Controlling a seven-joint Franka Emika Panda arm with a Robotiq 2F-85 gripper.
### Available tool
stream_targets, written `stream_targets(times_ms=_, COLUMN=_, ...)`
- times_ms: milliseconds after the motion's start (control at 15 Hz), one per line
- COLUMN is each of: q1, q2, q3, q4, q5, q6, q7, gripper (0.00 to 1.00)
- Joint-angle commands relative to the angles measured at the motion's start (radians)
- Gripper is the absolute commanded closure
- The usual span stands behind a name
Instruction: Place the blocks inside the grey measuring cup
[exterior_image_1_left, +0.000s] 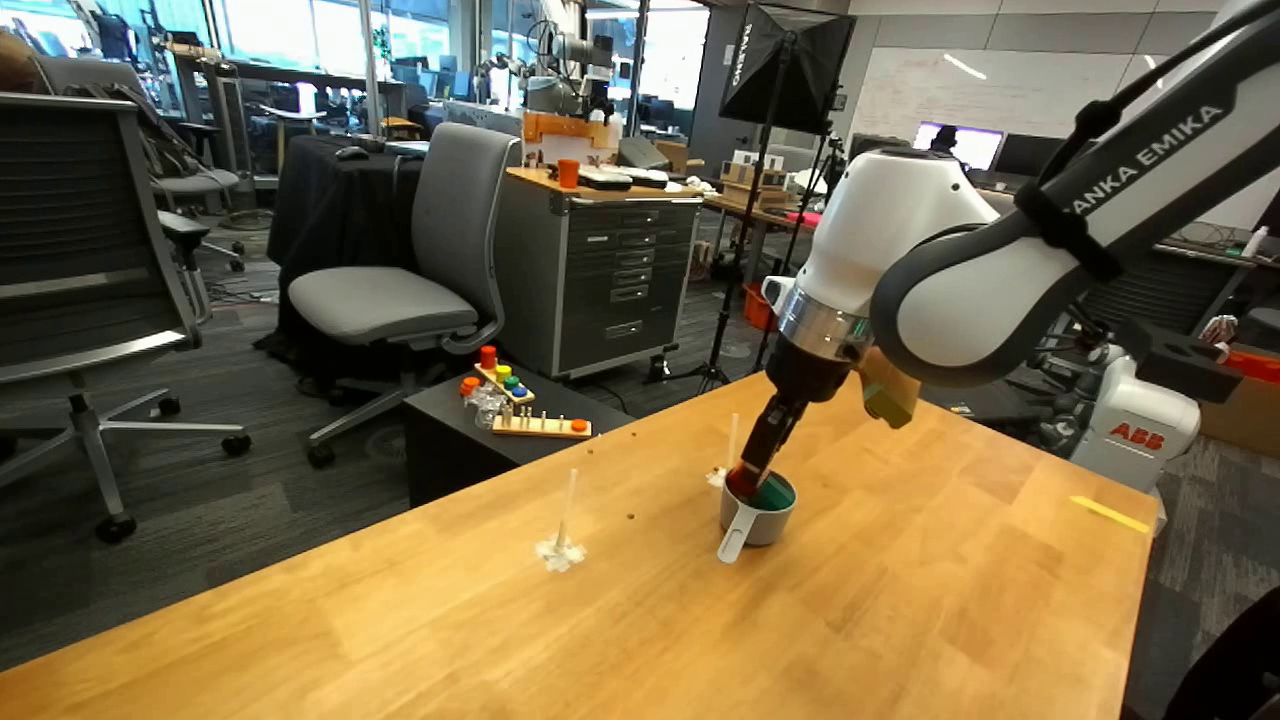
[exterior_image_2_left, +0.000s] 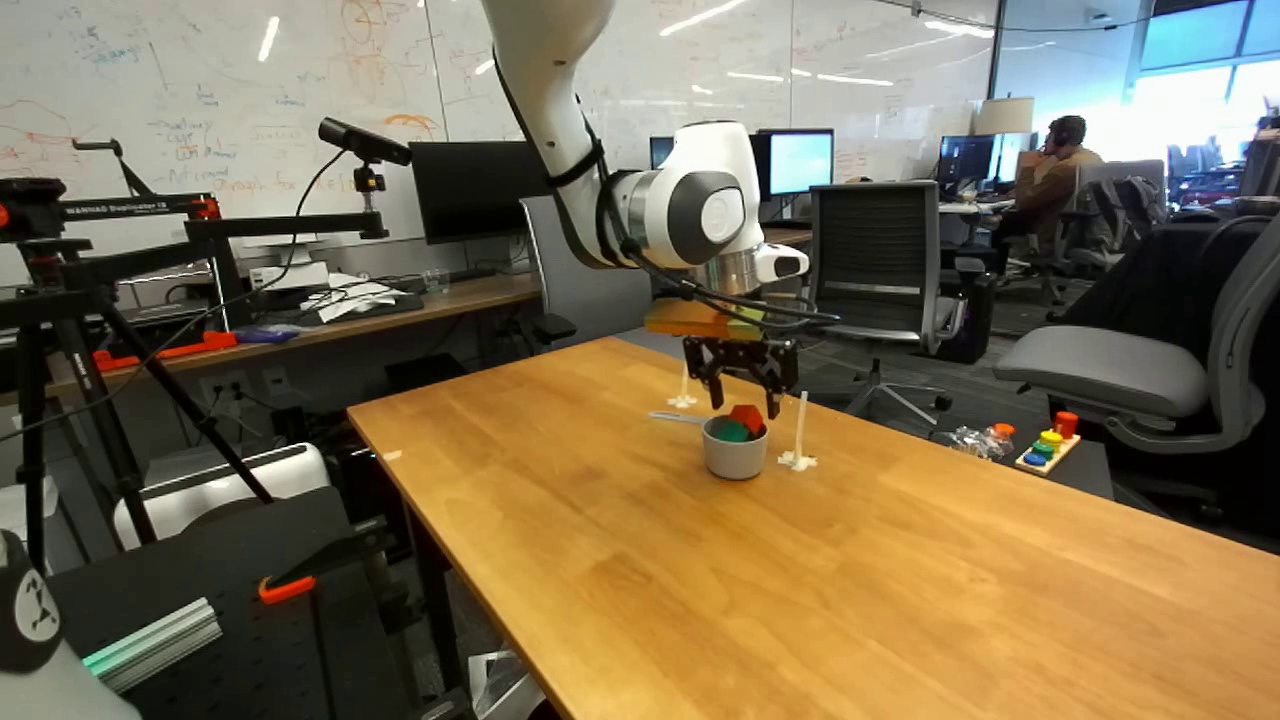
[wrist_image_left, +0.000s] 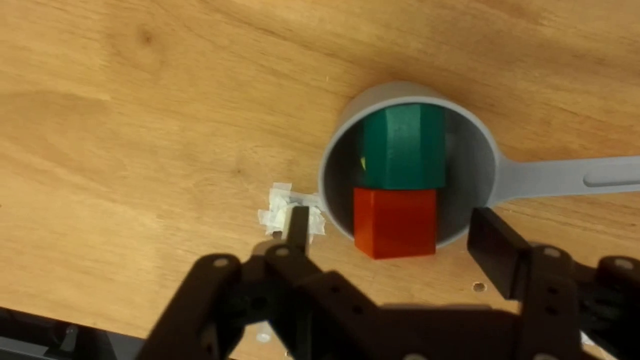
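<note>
The grey measuring cup (wrist_image_left: 400, 91) stands upright on the wooden table, its flat handle (wrist_image_left: 555, 177) sticking out sideways. Inside it, the dark green block (wrist_image_left: 405, 147) sits against the red block (wrist_image_left: 402, 225). The red one pokes above the rim in an exterior view (exterior_image_2_left: 747, 416) and overlaps the rim in the wrist view. Only a yellow sliver (wrist_image_left: 363, 163) beside the green block shows; the rest of the yellow block is hidden. My gripper (wrist_image_left: 391, 215) is open right above the cup, fingers on both sides of the red block with gaps between.
Close beside the cup, a thin clear upright rod (exterior_image_2_left: 801, 425) rises from white tape. A similar rod (exterior_image_1_left: 567, 508) stands farther along the table. Colourful toy pegs (exterior_image_1_left: 505, 380) lie on a low black side table. Yellow tape (exterior_image_1_left: 1110, 513) marks a table edge.
</note>
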Motion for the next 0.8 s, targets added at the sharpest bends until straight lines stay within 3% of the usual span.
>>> stream_targets(times_ms=0, q1=0.012, q2=-0.017, q3=-0.017, q4=0.014, q5=0.01, q6=-0.026, q7=0.007, gripper=0.0)
stream_targets(times_ms=733, q1=0.005, q2=-0.17, q3=-0.086, q4=-0.059, q5=-0.062, q6=-0.064, q7=-0.009, gripper=0.0)
